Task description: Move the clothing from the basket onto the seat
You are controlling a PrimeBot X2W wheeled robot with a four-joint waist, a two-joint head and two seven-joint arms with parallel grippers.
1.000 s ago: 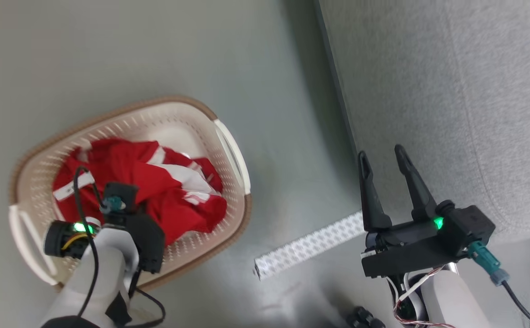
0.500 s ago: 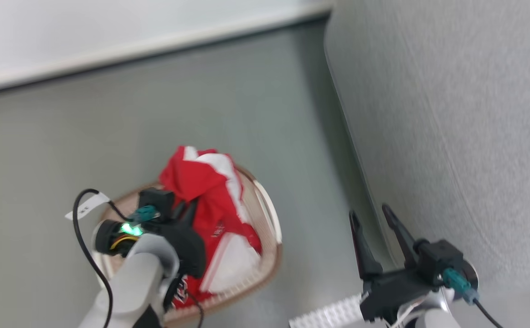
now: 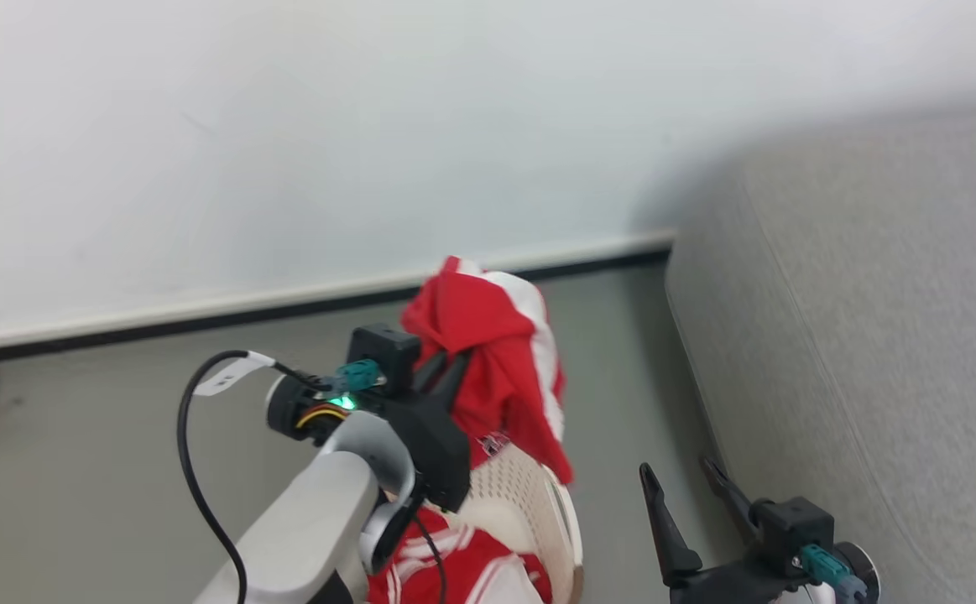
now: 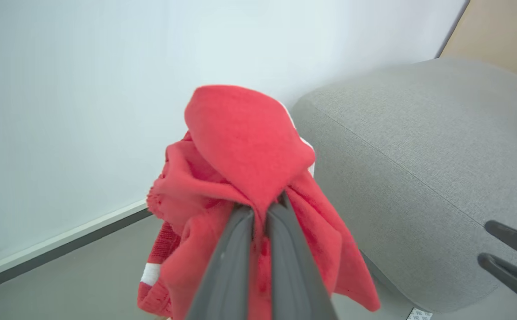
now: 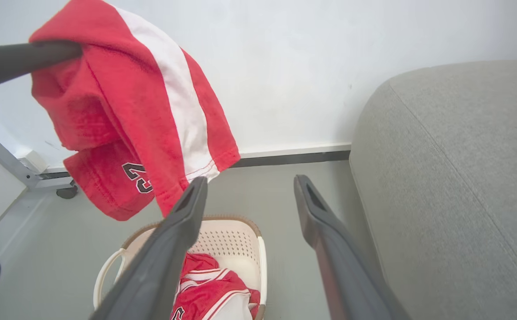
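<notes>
1. A red jersey [image 3: 488, 352] is now lifted out of the basket [image 3: 525, 495], where it was lying a second ago.
2. It is pinched tight by the left gripper [image 3: 446, 373] and hung above the basket.
3. The right gripper [image 3: 676, 468] is held wide open, with nothing in it.
4. The seat [image 3: 874, 335] is not reached yet, and more clothing [image 5: 209, 293] is left in the basket.

The basket [image 3: 529, 503] stands on the floor [image 3: 118, 453], with the wall [image 3: 286, 126] behind it and the seat [image 3: 874, 335] to its right, apart from it. The left end effector [image 3: 446, 362] is above the basket, and a garment [image 3: 488, 335] hangs from it, clear of the basket's rim. More clothing [image 5: 209, 289] lies inside the basket. The right end effector [image 3: 676, 470] is between basket and seat, nearer the seat's edge.
</notes>
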